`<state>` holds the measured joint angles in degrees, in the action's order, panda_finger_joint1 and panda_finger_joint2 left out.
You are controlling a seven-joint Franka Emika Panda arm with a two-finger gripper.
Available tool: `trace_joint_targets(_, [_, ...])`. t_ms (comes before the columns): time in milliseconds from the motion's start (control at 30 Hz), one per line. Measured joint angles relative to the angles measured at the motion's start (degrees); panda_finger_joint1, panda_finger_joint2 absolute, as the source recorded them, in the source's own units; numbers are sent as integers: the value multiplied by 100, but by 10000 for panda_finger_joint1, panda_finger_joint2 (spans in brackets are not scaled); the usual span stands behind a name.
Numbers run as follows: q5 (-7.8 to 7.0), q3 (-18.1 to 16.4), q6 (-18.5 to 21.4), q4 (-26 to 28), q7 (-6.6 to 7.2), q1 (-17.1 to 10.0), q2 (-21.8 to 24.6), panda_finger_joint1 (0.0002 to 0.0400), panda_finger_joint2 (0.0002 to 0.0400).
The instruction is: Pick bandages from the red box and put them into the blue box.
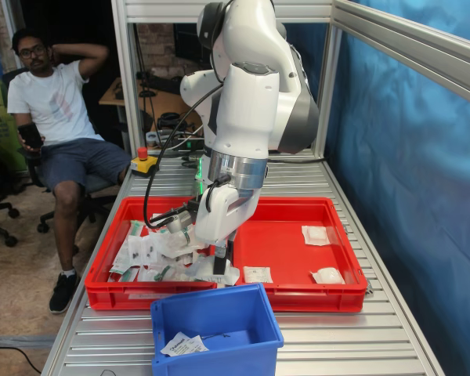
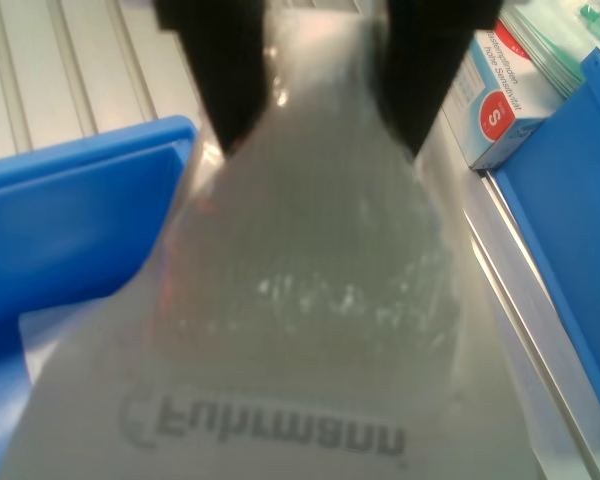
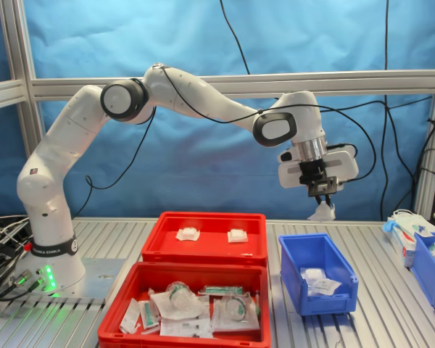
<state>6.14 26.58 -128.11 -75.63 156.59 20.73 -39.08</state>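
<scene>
first exterior view: gripper [image 1: 219,252] hangs low above the blue box [image 1: 216,323]; three bandages [image 1: 316,235] lie on bare red floor. wrist view: black fingers [image 2: 225,75] pinch a clear-wrapped bandage [image 2: 310,300]. second exterior view: gripper [image 3: 323,196] holds the pouch [image 3: 322,212] above the blue box [image 3: 317,272]

Glossy white arm [image 3: 196,94] with dark grey joint rings, black cables, and black-fingered claw [image 3: 323,194].
</scene>
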Motion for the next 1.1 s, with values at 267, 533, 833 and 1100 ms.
trace_joint_targets(267, [0,0,0,7,0,0,0,67,67])
trace_joint_targets(533, [0,0,0,8,0,0,0,101,101])
trace_joint_targets(833, [0,0,0,8,0,0,0,202,202])
trace_joint_targets(1100, [0,0,0,8,0,0,0,252,252])
